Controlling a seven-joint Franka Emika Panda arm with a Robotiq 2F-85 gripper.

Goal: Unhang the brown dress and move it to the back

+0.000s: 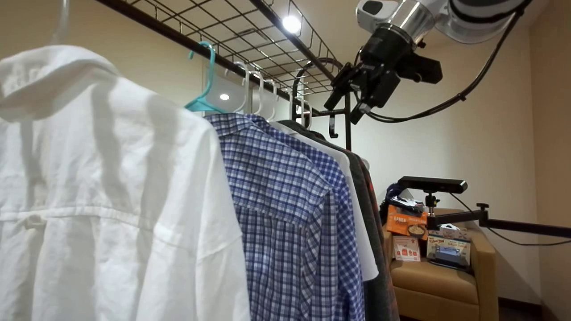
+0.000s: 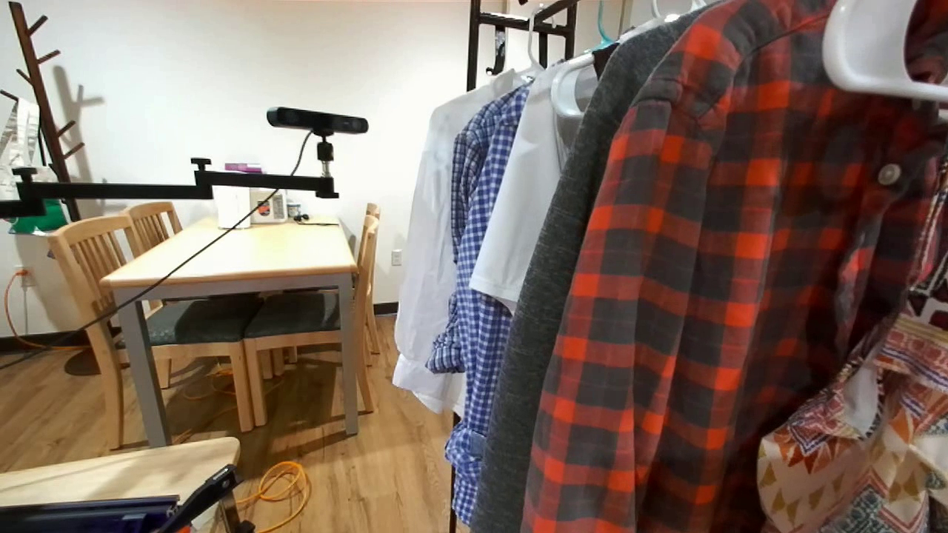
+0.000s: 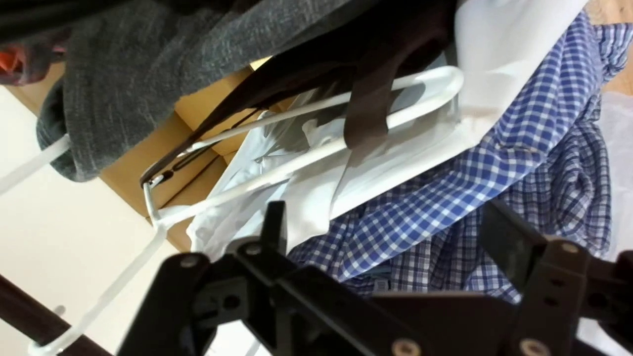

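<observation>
The job seems to have hardly begun. The brown dress (image 3: pixel 368 109) is not off the dark rail (image 3: pixel 29 316) yet. In the wrist view it hangs between the dark grey shirt (image 3: pixel 123 89) and the white T-shirt (image 3: pixel 489 89). A strap goes around a white hanger (image 3: pixel 277 173), and the hook of that hanger is on the rail. The claw (image 1: pixel 344 110) is wide open and has hold of nothing. In an exterior view it is high on the right, toward the far end of the rail, and does not seem to touch anything. So all the big steps look undone: grab the hanger, lift it off the rail, take the dress to the back and hang it there. In an exterior view the red checked shirt (image 2: pixel 666 281) is near and the long white shirt (image 2: pixel 426 244) is far, but which end is meant as the back is hard to tell.
</observation>
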